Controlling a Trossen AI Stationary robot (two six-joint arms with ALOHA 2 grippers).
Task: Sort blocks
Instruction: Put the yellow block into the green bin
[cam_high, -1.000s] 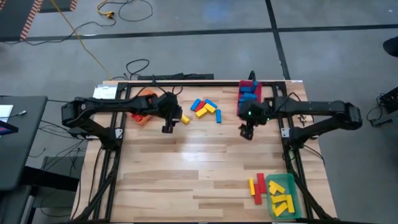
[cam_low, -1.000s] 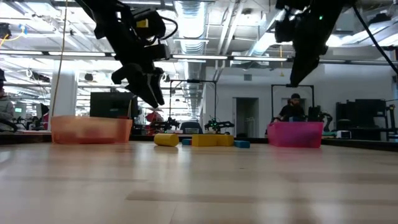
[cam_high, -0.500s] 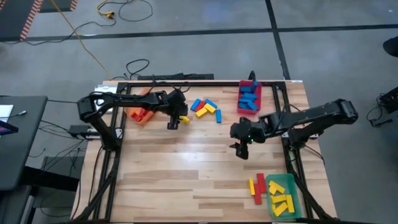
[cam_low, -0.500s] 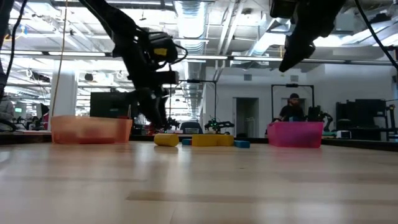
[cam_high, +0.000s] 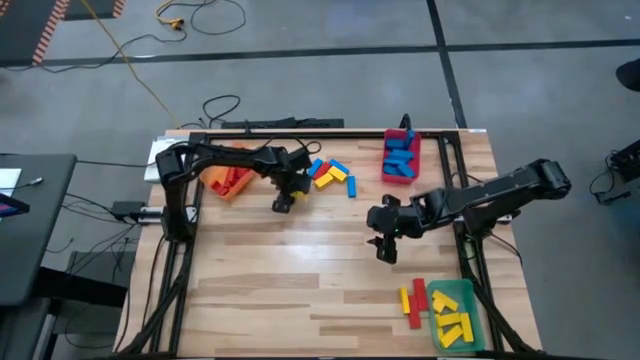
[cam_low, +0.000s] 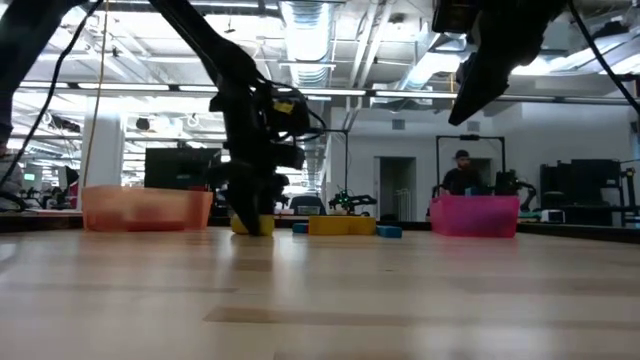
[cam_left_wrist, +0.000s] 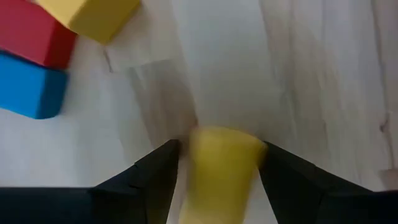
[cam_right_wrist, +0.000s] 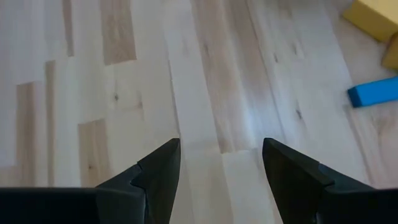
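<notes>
high view: our left end effector (cam_high: 284, 203) sits low beside the block pile (cam_high: 331, 174); the right end effector (cam_high: 383, 245) waits mid-tabletop, released. left wrist view: unclenched fingers (cam_left_wrist: 152, 180) straddle a yellow block (cam_left_wrist: 221, 165); we should centre, then clench evenly.

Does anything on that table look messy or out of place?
Yes: two red blocks and a yellow one lie on the wood just outside the green bin, and a mixed pile of blocks sits loose between the far bins.

Bare table (cam_high: 300, 270) centre lies open; block cluster (cam_high: 332, 175) crowds the far edge.
</notes>
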